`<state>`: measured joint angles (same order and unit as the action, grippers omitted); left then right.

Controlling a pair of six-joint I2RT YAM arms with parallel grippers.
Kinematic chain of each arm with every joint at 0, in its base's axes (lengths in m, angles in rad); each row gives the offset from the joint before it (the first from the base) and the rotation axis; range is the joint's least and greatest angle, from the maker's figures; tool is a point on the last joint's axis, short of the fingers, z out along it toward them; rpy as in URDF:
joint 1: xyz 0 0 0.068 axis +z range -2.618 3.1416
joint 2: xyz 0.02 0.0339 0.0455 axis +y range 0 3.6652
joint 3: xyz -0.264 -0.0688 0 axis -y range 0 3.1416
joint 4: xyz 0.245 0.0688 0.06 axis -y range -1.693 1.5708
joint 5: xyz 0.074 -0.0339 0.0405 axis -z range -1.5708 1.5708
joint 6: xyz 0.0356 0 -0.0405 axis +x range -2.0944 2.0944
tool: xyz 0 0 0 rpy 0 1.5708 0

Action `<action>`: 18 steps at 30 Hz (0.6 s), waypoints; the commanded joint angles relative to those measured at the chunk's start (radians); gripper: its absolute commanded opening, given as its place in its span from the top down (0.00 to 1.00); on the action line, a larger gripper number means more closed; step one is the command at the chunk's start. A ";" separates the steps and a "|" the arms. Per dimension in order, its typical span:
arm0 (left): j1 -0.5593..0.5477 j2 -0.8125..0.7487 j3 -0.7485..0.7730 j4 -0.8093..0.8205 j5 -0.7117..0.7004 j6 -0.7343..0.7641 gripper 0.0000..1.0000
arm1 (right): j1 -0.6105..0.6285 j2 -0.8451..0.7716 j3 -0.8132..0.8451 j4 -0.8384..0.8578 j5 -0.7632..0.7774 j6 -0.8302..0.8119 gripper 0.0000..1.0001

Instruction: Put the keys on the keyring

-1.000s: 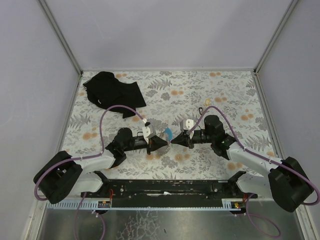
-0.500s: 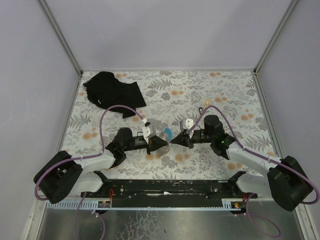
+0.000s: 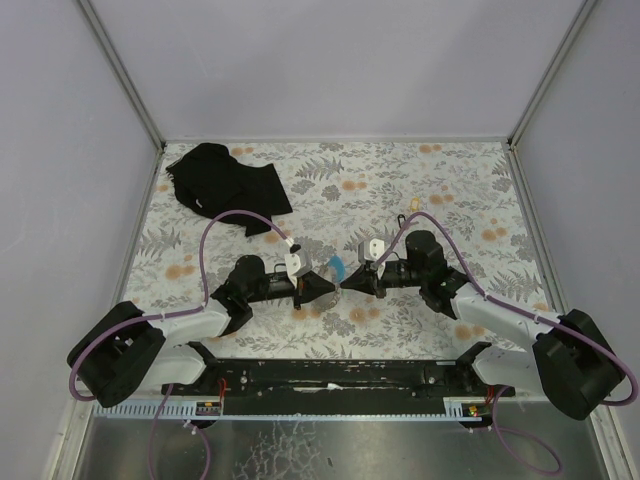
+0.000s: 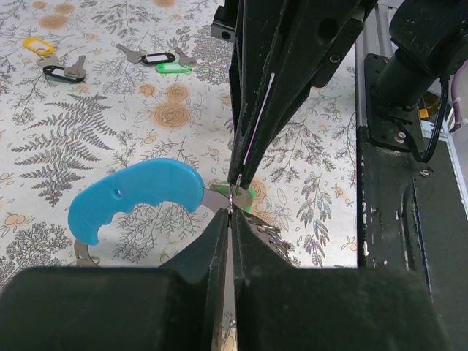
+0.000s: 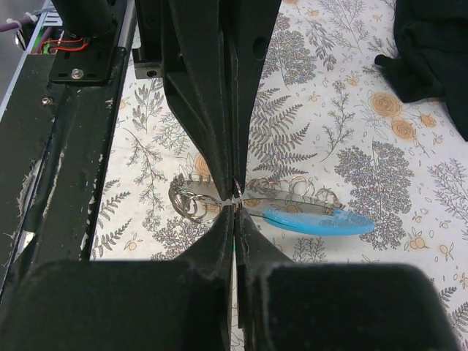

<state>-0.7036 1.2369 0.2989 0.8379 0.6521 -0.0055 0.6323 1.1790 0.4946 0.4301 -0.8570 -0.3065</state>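
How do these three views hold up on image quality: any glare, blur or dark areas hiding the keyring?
Top external: even, soft light and no glare, but the keyring is tiny in frame. Left wrist: the keyring is sharp, while the left fingers in the foreground are near-black and show little detail. Right wrist: the right fingers are equally dark; the keyring is seen edge-on yet clear.

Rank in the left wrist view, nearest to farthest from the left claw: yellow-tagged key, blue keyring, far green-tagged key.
1. blue keyring, at the tips of the left claw, on the left.
2. far green-tagged key, top centre.
3. yellow-tagged key, top left corner.
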 commanded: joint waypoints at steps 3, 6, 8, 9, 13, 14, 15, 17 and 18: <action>0.007 -0.024 0.018 0.004 0.007 0.019 1.00 | 0.010 -0.046 0.041 -0.008 0.013 -0.042 1.00; 0.016 -0.029 0.022 -0.018 0.009 0.028 1.00 | 0.010 -0.072 0.033 -0.032 0.028 -0.055 1.00; 0.028 -0.026 0.022 -0.017 0.022 0.025 1.00 | 0.010 -0.079 0.026 -0.032 0.027 -0.054 1.00; 0.034 -0.022 0.023 -0.018 0.030 0.022 1.00 | 0.010 -0.079 0.026 -0.033 0.023 -0.054 1.00; 0.048 -0.014 0.026 -0.009 0.055 0.012 1.00 | 0.010 -0.068 0.028 -0.027 0.018 -0.054 1.00; 0.049 -0.012 0.024 -0.006 0.062 0.010 1.00 | 0.010 -0.064 0.028 -0.028 0.018 -0.054 1.00; 0.049 -0.014 0.025 -0.004 0.067 0.009 1.00 | 0.010 -0.060 0.028 -0.027 0.018 -0.055 1.00; 0.050 -0.012 0.026 -0.003 0.075 0.009 1.00 | 0.010 -0.055 0.030 -0.024 0.018 -0.055 1.00; 0.051 -0.011 0.027 -0.004 0.080 0.010 1.00 | 0.010 -0.053 0.030 -0.022 0.022 -0.055 1.00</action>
<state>-0.6632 1.2274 0.2989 0.8104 0.6998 -0.0036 0.6350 1.1202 0.4946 0.3805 -0.8459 -0.3458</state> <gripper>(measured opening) 0.007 0.027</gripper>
